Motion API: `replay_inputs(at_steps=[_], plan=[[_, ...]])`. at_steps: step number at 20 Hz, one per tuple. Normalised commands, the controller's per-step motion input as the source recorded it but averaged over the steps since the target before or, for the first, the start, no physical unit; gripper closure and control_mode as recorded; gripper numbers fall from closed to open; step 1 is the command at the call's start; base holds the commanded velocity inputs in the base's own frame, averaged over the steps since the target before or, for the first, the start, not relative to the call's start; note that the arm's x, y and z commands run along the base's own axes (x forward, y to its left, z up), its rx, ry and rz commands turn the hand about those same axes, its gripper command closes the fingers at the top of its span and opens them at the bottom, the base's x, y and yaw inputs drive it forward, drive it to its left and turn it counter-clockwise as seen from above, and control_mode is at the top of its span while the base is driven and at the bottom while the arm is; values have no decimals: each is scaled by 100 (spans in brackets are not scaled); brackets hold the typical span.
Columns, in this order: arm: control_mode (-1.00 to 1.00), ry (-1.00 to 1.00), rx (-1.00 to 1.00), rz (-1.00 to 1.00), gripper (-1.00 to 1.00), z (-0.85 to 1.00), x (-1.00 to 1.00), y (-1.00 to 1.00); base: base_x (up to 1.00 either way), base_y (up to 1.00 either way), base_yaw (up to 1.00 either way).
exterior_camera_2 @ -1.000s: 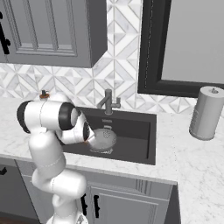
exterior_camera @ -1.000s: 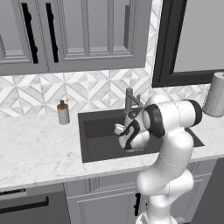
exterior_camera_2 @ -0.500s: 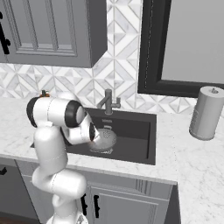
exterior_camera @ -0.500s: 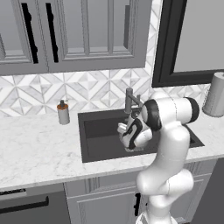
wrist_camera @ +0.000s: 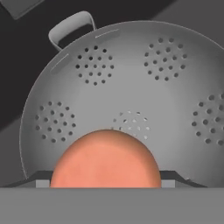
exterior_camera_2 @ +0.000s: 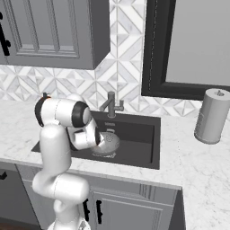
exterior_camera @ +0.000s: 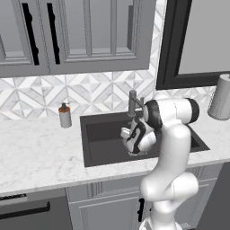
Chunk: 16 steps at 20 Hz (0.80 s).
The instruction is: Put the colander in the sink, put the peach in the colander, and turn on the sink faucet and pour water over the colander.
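At the left of the left base view a soap bottle (exterior_camera: 65,116) stands on the worktop (exterior_camera: 36,152), apart from the sink (exterior_camera: 103,139) at centre. Over the last second the arm has kept its wrist down in the basin, so the tool (exterior_camera: 134,143) now sits right of centre in that view, just above the colander (exterior_camera_2: 108,143), which rests on the sink floor left of centre in the right base view. In the hand view the peach (wrist_camera: 106,158) fills the lower middle, pinched between the two dark finger tips at the bottom edge, with the colander's holed bowl spread behind it and one loop handle at upper left. So the tool is closed on the peach, held over the bowl and not yet let go. Judging by this, the colander step is done and the peach drop is next. The faucet (exterior_camera_2: 110,105) stands behind, upper centre, with no stream.
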Motion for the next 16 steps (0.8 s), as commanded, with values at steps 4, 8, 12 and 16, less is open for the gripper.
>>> replay_inputs(at_steps=[4, 8, 12, 16], plan=[[-100, 0, 0, 0, 100, -23, 12, 0, 0, 0, 0], [-100, 0, 0, 0, 100, -27, 9, 0, 0, 0, 0], [-100, 0, 0, 0, 100, -23, 8, 0, 0, 0, 0], [-100, 0, 0, 0, -100, -9, 4, 0, 0, 0, 0]])
